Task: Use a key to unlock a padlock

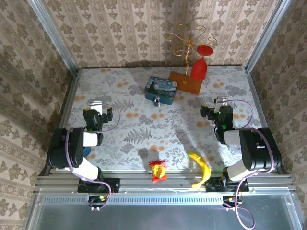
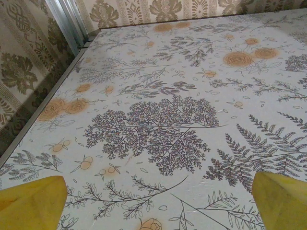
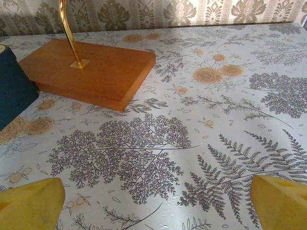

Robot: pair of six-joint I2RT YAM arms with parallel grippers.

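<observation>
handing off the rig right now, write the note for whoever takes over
Left gripper: open, empty, over bare table on the left side.
Right gripper: open, empty, facing the wooden stand base.
Padlock: at the front of the blue tin, far centre, neither gripper near it.
Key: cannot tell where it is.
Done: nothing yet.
Left: get the key, insert it, turn, open the shackle.

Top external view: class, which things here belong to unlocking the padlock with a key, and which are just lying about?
Belonging to the job:
padlock, in front of the tin
left gripper, open
right gripper, open

Just lying about:
blue tin
wooden stand
red glass
red packet
banana
</observation>
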